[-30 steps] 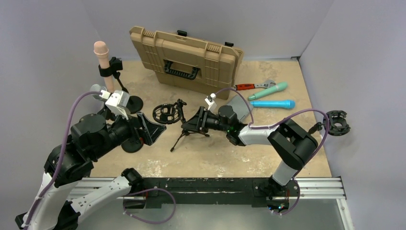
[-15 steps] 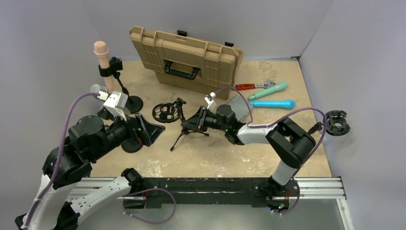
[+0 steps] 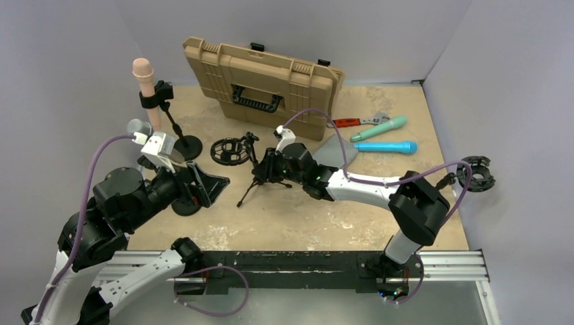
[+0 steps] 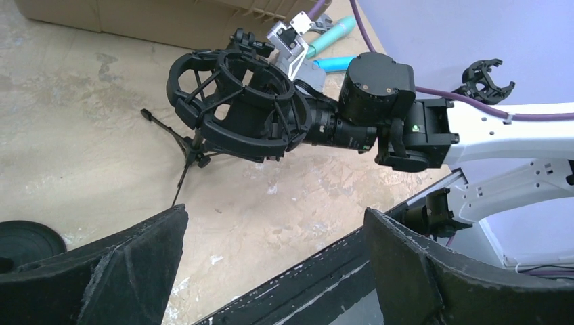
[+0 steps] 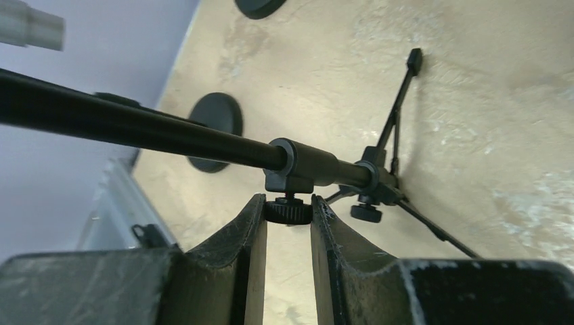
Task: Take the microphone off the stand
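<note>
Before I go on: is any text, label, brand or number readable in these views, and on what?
No text can be read in any view.
The tan case shows no legible marking.
The pink microphone, teal microphone, blue microphone and wrench are too small to show any.

Beige, mottled worktop (image 3: 352, 217), seen from above. At back: tan hard case (image 3: 260, 84) w/ black handle, propped up, face toward camera. To its R, lying flat & near each other: red-handled wrench (image 3: 357, 121), mint mic (image 3: 379, 128), blue mic (image 3: 384, 147). Grey wedge-shaped item (image 3: 332, 150) just beside them. Centre: small tripod stand (image 5: 308, 164), legs on the surface. Back L: round-base mic stand (image 3: 186, 145). Nearer, L side: 2nd black round base (image 3: 184, 208), partly hidden by an arm.
</note>
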Available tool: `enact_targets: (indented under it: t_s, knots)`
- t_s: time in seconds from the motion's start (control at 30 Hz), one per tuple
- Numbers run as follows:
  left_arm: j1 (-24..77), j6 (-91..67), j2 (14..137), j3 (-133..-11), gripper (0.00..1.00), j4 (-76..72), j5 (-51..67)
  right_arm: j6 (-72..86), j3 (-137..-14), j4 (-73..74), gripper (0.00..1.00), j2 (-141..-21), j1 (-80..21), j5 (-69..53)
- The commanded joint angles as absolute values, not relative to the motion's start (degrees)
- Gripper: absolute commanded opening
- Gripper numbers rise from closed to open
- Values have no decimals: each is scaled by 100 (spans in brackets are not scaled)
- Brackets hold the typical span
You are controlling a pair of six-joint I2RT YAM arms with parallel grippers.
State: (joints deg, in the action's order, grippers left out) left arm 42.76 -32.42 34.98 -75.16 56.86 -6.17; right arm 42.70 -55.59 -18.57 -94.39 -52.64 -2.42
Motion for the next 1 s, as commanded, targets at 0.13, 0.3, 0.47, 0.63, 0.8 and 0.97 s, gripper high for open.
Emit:
enact_targets:
  t_s: [0.13, 0.3, 0.47, 0.63, 0.8, 0.97]
  knots:
    - [4267, -3318, 3371, -7526, 99, 5498, -972, 2815, -6040, -182, 0, -9498, -5635, 1699]
    - [4263, -3343, 3379, -7523, 99, 5521, -984, 2480, -6180, 86, 0, -9536, -5797, 2364]
    - [4265, -3353, 3423, -7515, 98, 5465, -962, 2200, -6290, 200, 0, -9512, -6078, 2938]
    - [4264, -3349, 3496, -7540, 98, 5430, -874, 2217, -6310, 48, 1, -9451, -6157, 2636]
    - [4263, -3357, 3465, -7528, 98, 5455, -882, 2475, -6067, -335, 35, -9095, -6101, 1875]
    - [4267, -3388, 3414, -7476, 98, 5490, -896, 2868, -5634, -740, 48, -8697, -5716, 716]
